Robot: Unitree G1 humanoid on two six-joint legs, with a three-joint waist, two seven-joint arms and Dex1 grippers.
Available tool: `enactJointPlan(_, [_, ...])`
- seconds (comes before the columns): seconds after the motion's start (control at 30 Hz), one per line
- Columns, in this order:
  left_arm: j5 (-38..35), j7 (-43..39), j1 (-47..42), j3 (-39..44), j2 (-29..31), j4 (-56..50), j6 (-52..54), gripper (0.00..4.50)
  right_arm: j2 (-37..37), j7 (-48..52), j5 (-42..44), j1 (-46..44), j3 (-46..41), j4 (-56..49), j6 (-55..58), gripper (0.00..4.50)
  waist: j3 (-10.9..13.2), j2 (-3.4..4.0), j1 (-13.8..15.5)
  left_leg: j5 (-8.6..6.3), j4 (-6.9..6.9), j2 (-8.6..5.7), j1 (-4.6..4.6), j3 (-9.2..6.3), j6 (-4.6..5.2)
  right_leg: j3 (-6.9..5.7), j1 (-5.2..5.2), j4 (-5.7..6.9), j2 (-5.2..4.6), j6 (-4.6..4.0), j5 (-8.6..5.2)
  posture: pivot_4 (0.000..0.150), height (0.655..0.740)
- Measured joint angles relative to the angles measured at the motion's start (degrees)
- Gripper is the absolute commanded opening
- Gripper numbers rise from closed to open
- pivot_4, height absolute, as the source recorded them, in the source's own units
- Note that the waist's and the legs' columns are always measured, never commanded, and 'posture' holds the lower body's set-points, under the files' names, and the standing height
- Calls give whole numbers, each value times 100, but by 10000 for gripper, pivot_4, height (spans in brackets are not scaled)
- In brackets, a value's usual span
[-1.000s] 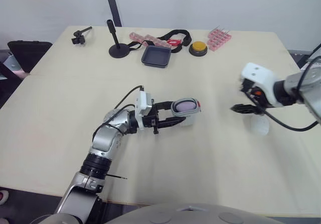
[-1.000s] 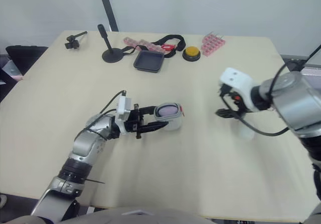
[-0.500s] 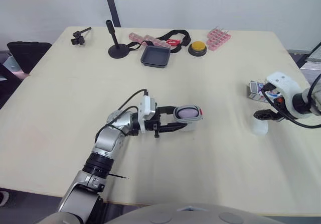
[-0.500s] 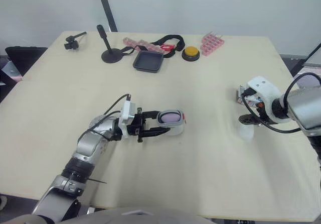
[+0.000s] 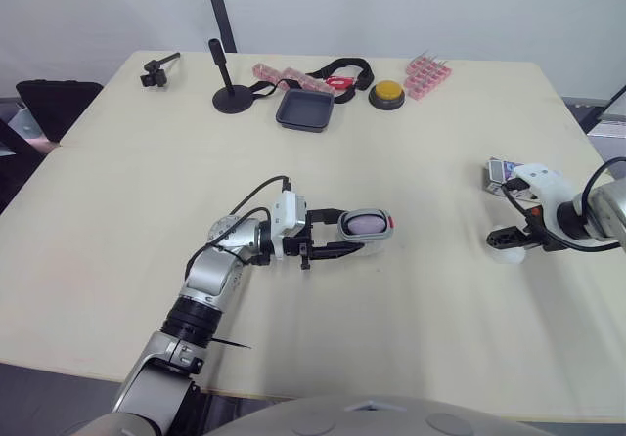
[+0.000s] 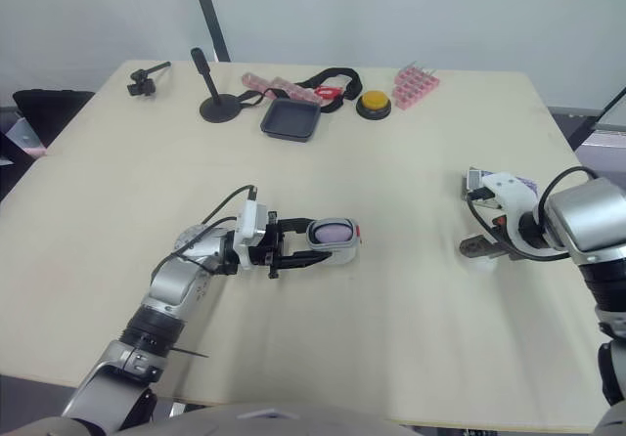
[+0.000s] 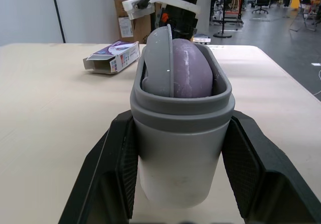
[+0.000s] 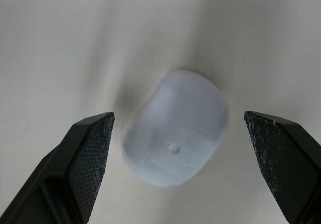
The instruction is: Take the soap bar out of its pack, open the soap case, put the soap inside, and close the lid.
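Left hand (image 5: 344,233) pinches the soap case (image 7: 178,174) holding purple soap (image 7: 190,68); right hand (image 8: 178,123) spreads over what looks like its lid (image 8: 173,146).

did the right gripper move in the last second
Yes. The right gripper went rightward and down, uncovering the soap pack, and is open over the lid.

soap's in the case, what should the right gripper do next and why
Probably lower the right gripper and close it on the lid. It hangs open over the lid, which lies flat on the table, while the left gripper holds the soap case with the soap inside, uncovered.
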Motion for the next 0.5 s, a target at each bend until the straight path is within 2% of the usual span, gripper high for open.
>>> enactJointPlan(0.07, [3, 4, 0, 0, 1, 0, -1, 18682, 55, -64, 34, -1, -7, 88, 20, 44709, 0, 0, 15, 0, 0, 0, 0, 0, 0, 0, 0, 0, 0, 0, 0, 1500, 7400])
enactJointPlan(0.17, [4, 5, -9, 0, -3, 2, -7, 18682, 58, -151, 97, 9, -22, 138, 19, 37130, 0, 0, 36, 0, 0, 0, 0, 0, 0, 0, 0, 0, 0, 0, 0, 1500, 7400])
enactJointPlan(0.33, [7, 4, -47, 0, -10, 27, -21, 18682, 46, -256, 166, 101, -42, 134, -21, 20538, 0, 0, 59, 0, 0, 0, 1, 0, 0, 0, 1, 0, 1, 1, 0, 1500, 7400])
enactJointPlan(0.5, [14, 4, -48, 0, -10, 45, -21, 18682, 30, -273, 218, 119, -43, 126, -55, 19445, 0, 0, 59, 0, 0, 0, 1, 0, -1, 0, 1, 0, 1, 1, 1, 1500, 7400])
